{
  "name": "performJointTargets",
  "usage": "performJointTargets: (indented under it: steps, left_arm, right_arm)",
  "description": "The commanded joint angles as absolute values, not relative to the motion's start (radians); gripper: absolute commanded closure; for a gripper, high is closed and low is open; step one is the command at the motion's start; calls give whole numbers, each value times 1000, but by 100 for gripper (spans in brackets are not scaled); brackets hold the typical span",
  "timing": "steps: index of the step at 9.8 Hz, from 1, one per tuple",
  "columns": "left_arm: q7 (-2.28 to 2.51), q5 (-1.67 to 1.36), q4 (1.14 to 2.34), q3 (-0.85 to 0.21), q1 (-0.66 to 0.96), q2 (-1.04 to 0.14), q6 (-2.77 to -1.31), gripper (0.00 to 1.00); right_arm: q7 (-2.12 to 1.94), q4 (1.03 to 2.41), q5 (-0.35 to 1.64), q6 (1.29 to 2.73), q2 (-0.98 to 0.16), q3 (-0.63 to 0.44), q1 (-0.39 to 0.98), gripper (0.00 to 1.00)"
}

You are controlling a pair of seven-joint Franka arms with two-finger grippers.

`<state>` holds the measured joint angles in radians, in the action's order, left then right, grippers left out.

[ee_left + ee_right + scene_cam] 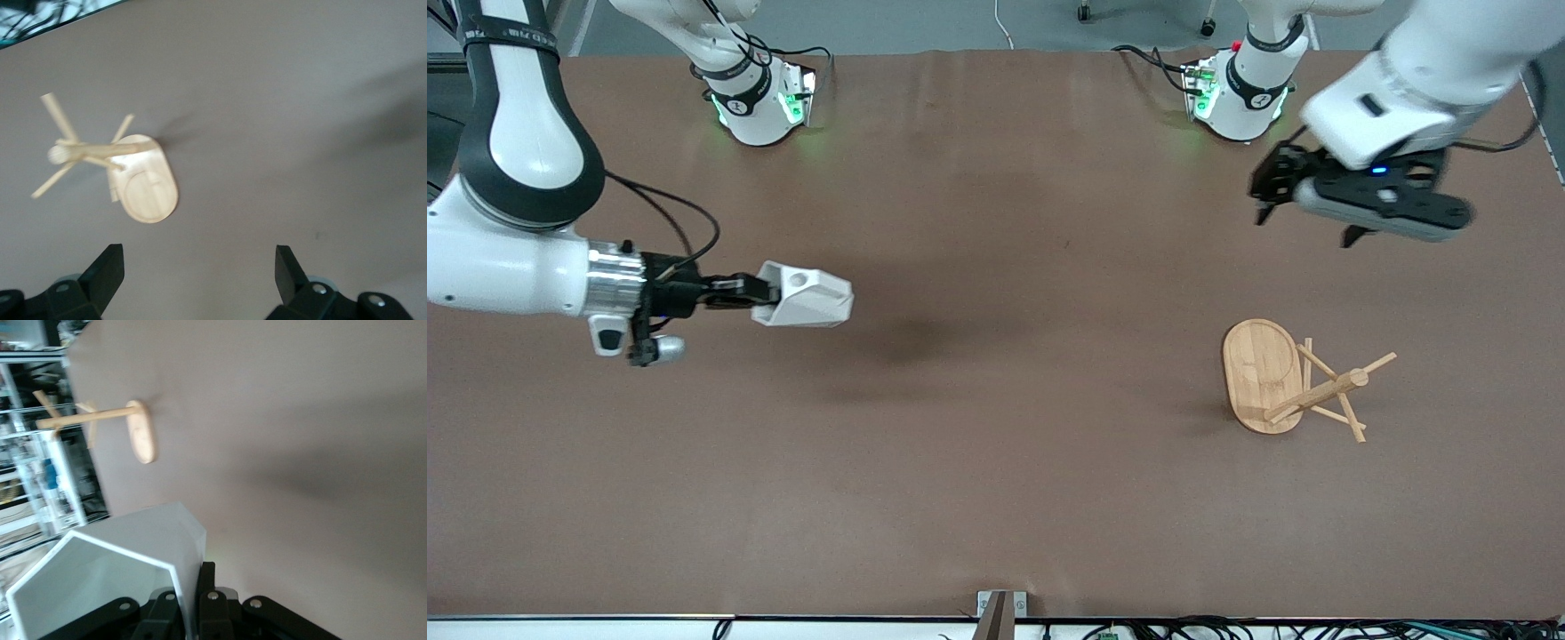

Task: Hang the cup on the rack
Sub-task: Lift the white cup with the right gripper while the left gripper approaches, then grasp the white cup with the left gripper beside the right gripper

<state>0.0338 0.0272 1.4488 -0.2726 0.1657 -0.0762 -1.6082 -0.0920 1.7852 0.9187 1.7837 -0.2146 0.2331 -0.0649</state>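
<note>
The white faceted cup [811, 299] hangs on its side in the air over the right arm's end of the table. My right gripper [767, 292] is shut on its wall. In the right wrist view the cup [113, 573] fills the corner, one finger inside its mouth and one outside, with my right gripper [193, 603] pinching the wall. The bamboo rack [1258, 364] stands upright toward the left arm's end, its pegs bare. My left gripper [1307, 228] hovers open and empty above the table between its base and the rack. The left wrist view shows the rack [150, 190] past my left gripper [198, 277].
Brown table [996, 427] with both robot bases [760, 102] [1240, 98] and their cables along the edge farthest from the front camera. A small metal bracket [999, 609] sits at the edge nearest that camera. The rack [142, 433] also shows in the right wrist view.
</note>
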Motion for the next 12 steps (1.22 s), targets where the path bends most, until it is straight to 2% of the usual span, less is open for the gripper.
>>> performJointTargets:
  steps: [1, 5, 8, 12]
  left_arm:
    - [-32, 21, 1456, -333, 228, -104, -1638, 0]
    - [-211, -120, 1456, -423, 282, -158, -1790, 0]
    - [-311, -121, 1454, -426, 337, -181, -1854, 0]
    - [-442, -124, 1454, -428, 362, -206, -1917, 0]
  right_arm:
    - [-106, 1828, 1070, 1813, -201, 316, -77, 100]
    - [-107, 1864, 1336, 1922, -210, 443, -49, 100]
    - [-107, 1874, 1416, 1922, -222, 471, -34, 100]
    - [-107, 1882, 1417, 1927, -219, 474, -32, 100]
